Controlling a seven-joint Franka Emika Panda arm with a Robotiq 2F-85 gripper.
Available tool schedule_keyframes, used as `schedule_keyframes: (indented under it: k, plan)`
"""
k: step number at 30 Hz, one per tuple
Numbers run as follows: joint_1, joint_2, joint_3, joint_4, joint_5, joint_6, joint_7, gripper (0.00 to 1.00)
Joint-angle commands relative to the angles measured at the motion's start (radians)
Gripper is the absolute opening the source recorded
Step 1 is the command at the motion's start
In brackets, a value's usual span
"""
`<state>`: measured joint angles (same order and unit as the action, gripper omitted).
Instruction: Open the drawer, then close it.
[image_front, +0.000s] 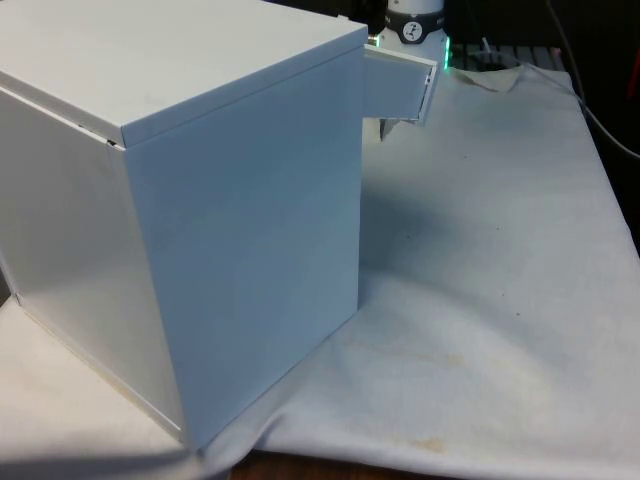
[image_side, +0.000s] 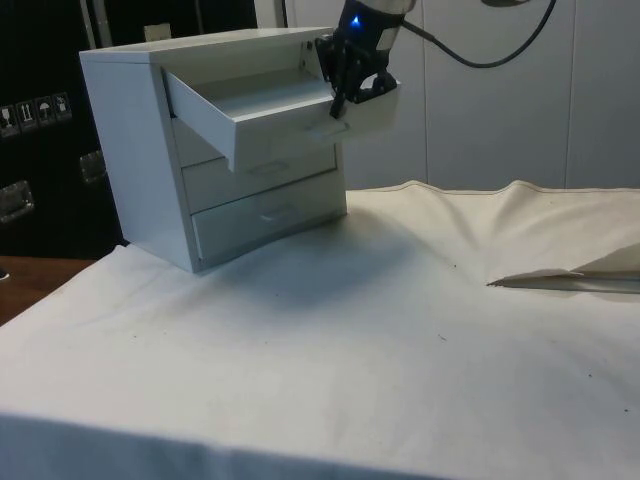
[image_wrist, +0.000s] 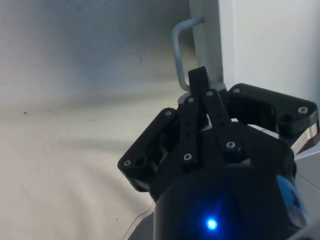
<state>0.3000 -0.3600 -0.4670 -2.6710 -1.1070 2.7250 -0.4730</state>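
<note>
A white chest of drawers (image_side: 150, 150) stands on the cloth with its back corner towards the front view (image_front: 200, 200). Its top drawer (image_side: 260, 105) is pulled well out, and its front panel juts past the chest at the front view's right (image_front: 400, 85). The two lower drawers are closed. My black gripper (image_side: 340, 105) is at the top drawer's front panel, by the handle (image_side: 327, 130). In the wrist view the fingers (image_wrist: 192, 115) are shut together, their tips (image_wrist: 202, 82) right beside the bent metal handle (image_wrist: 176, 50). The handle does not sit between them.
The white cloth (image_side: 350, 330) spreads wide in front of the chest. A fold of cloth rises at the side view's right (image_side: 560, 275). A black cable (image_side: 480, 55) hangs from the arm above the drawer.
</note>
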Motion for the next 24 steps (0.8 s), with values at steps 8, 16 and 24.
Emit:
schedule_keyframes:
  k: [8,16,24]
  plan:
    - [-0.003,0.0,0.003,0.004,-0.01,-0.001,0.007,0.0]
    - [0.0,0.011,0.0,0.007,-0.005,0.004,0.006,0.0]
    - [-0.001,0.023,-0.002,0.018,-0.006,0.01,0.009,0.0]
